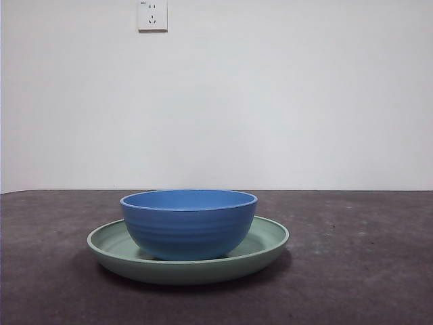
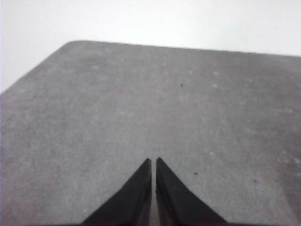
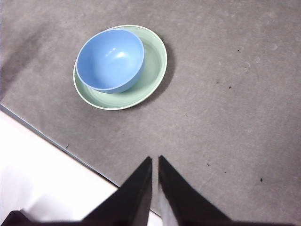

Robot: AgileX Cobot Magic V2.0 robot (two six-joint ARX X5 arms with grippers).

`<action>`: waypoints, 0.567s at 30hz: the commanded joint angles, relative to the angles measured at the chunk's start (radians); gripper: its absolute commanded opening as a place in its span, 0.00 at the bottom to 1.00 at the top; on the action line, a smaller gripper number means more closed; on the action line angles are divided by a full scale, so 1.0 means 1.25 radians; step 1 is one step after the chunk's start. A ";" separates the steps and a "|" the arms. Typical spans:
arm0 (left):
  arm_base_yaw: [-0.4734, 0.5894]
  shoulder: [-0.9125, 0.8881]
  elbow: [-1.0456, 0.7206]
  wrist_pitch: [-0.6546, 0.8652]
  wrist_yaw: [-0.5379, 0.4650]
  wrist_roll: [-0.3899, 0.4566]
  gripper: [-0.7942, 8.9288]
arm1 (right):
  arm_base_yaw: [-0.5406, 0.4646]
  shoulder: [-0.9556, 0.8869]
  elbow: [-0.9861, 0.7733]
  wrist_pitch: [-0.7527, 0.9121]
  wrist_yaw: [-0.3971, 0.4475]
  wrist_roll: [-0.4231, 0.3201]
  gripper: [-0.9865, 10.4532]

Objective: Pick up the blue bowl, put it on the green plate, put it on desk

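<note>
Bowl (image 1: pixel 189 223) on plate (image 1: pixel 188 252), mid-desk (image 1: pixel 365 271).
Both grippers, left (image 2: pixel 154 162) and right (image 3: pixel 155 160), closed, empty, parked well apart from stack.

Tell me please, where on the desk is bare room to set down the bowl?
The desk is bare on both sides of the green plate and in front of it. The blue bowl fills the plate's middle. The right hand hangs above bare desk; the left hand sees only bare surface.
</note>
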 commanded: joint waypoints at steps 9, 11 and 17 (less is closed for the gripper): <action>-0.039 -0.004 -0.020 0.003 -0.005 0.007 0.10 | 0.005 0.002 0.013 0.008 0.000 -0.007 0.10; -0.048 -0.004 -0.020 0.002 -0.013 0.007 0.10 | 0.005 0.002 0.013 0.008 0.000 -0.007 0.10; -0.061 -0.004 -0.020 0.002 -0.016 0.007 0.10 | 0.005 0.002 0.013 0.008 0.000 -0.007 0.10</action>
